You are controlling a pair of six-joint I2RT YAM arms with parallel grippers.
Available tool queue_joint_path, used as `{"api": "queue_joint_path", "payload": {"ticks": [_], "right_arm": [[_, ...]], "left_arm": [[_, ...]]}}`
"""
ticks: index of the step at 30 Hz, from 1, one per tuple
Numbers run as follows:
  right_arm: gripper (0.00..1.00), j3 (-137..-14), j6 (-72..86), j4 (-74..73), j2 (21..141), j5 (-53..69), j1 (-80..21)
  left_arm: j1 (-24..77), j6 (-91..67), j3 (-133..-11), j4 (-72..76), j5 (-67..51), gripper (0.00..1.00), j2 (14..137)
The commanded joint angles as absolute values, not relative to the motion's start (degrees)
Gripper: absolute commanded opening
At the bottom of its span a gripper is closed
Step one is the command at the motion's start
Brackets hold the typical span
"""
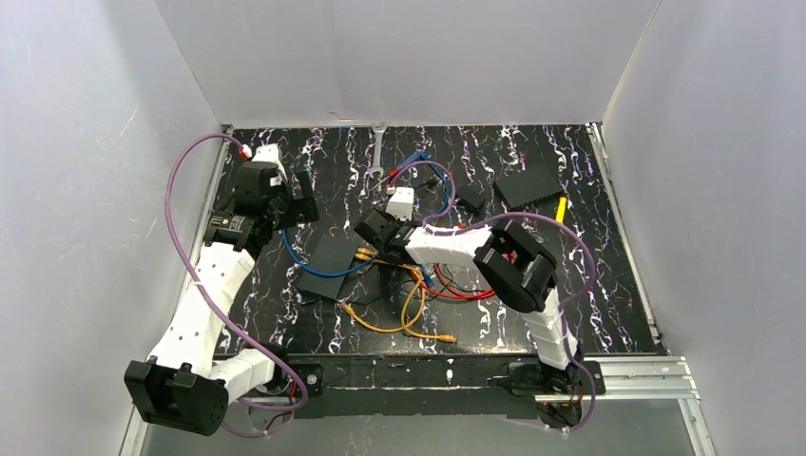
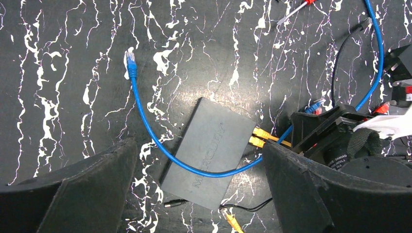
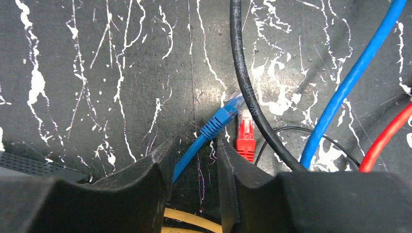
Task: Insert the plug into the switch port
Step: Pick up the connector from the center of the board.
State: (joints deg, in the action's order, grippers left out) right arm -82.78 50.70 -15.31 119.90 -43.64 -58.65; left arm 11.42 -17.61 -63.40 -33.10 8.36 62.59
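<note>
The switch (image 2: pixel 209 150) is a flat matte-black box lying on the marbled table, also seen in the top view (image 1: pixel 333 261). Two yellow plugs (image 2: pixel 259 136) sit in its right edge. A blue cable (image 2: pixel 145 121) drapes across it and ends in a loose blue plug (image 2: pixel 130 60). My left gripper (image 2: pixel 199 145) hangs open and empty above the switch. My right gripper (image 3: pixel 194 145) is low over the table to the switch's right. Its jaws are open around the cable's other end, whose blue plug (image 3: pixel 221 116) lies just past the fingertips.
A red plug (image 3: pixel 245 133), a thick black cable (image 3: pixel 243 82) and a red cable (image 3: pixel 388 136) lie beside the right fingers. Yellow cables (image 1: pixel 409 304) loop at the front. A plain black slab (image 1: pixel 527 185), small black block (image 1: pixel 468 197) and wrench (image 1: pixel 378 142) lie behind.
</note>
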Motion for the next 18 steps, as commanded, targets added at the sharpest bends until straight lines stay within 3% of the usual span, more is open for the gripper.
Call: {"api": "queue_joint_path", "payload": {"ticks": [1,10,18], "right_arm": [[0.4,-85.66,52.37,-16.05,122.32,-44.14,-59.06],[0.02,-89.2,50.24,-14.5,122.86,-43.98,-59.15],[0.01,-92.28,46.27,-10.66,120.53,-44.06,-60.42]], "left_arm": [[11.16,-17.77,-64.13,-33.66,9.23,0.99,61.8],[11.07,-17.69,-64.02,-33.66,9.48,0.99,61.54],[10.99,-17.72,-64.07,-33.66,9.73,0.99,61.38]]}}
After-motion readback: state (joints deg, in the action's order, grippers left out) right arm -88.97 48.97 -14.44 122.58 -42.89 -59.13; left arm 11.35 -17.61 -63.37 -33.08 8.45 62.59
